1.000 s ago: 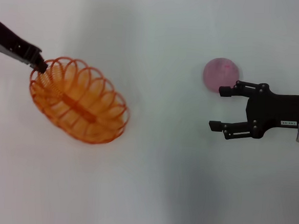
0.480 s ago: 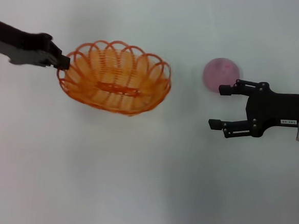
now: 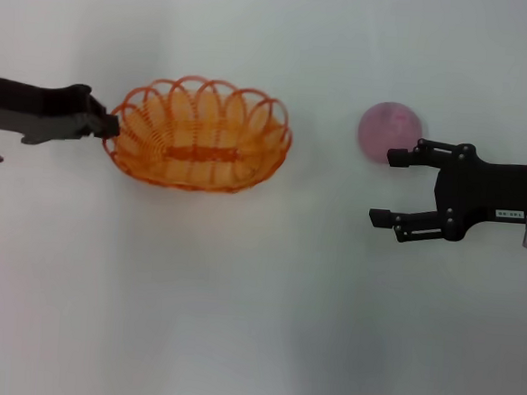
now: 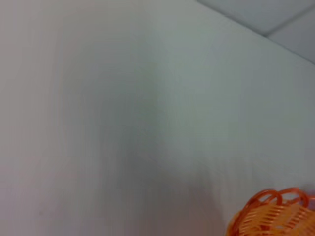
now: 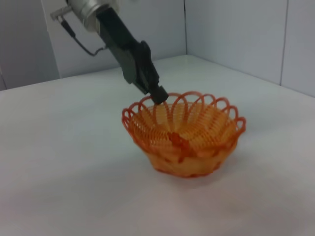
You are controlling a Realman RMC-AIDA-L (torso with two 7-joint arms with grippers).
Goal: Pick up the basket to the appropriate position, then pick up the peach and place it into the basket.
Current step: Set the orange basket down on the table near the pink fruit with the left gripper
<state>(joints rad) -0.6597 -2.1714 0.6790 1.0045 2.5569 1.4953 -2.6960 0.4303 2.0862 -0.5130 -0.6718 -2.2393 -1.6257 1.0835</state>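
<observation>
The left wrist view cropped the basket [image 4: 275, 216] to a few rim loops at its corner; the right gripper's [image 3: 393, 188] upper finger overlapped the peach's [image 3: 386, 129] edge in the head view.

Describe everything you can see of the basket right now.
The basket is an oval, shallow orange woven piece with a looped scalloped rim and a flat bar across its bottom. It sits upright and empty on the white table, its left rim end pinched by the left end effector. The peach lies apart, to its right.
</observation>
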